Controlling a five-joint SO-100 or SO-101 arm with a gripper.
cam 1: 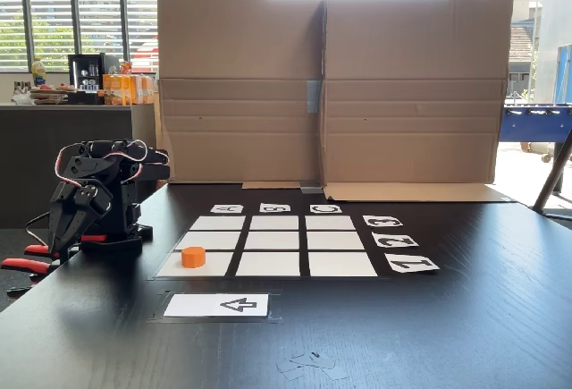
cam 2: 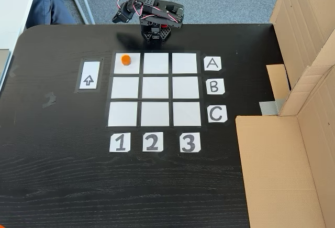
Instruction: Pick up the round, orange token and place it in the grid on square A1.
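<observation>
Your token (cam 2: 125, 59) is sitting flat in square A1 (cam 2: 127, 64), the corner cell of the grid (cam 2: 155, 89) in line with the A card (cam 2: 212, 63) and the 1 card (cam 2: 120, 142); in a fixed view from above it is lying toward that cell's far edge, nearest the arm, and in a fixed view from table height the token (cam 1: 194, 257) is resting in the front left cell (cam 1: 198, 264), well inside its white border.

Your arm (cam 2: 152, 14) is folded up at the table (cam 2: 63, 186) edge just beyond the A row, standing apart from the grid and touching nothing on it; in the low view the gripper (cam 1: 68, 224) is hanging down on the left side of the table, pointing toward the surface, but you are looking at dark fingers against a dark body, so I cannot tell whether they are parted or closed; nothing orange is showing between them.

The arrow card (cam 2: 89, 76) is lying beside the grid on the side nearest column 1, close to the token's cell but not touching it; cardboard panels (cam 1: 326, 89) are standing along the table edge past the lettered cards.
</observation>
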